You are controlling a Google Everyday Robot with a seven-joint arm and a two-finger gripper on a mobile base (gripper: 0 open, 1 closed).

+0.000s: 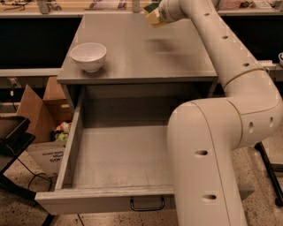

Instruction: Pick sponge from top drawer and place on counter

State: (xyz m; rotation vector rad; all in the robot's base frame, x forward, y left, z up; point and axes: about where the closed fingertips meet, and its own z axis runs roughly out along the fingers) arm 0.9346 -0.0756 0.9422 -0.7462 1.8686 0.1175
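My gripper [153, 14] is at the far back of the counter [141, 55], held above its rear edge at the end of the cream arm. It is opening to let go of the sponge [154, 19], which shows as a pale yellow block with a dark green face on top. The sponge's shadow falls on the counter below it. The top drawer [119, 154] is pulled fully open below the counter, and its grey floor is bare. Its dark wire handle [147, 204] is on the front. My arm's large lower links cover the drawer's right side.
A white bowl [89, 56] stands on the counter's front left. A cardboard box [42, 110] with clutter sits on the floor to the left of the drawer. A pale workbench [88, 5] with small items runs behind the cabinet. A dark stand leg [269, 167] is at the right.
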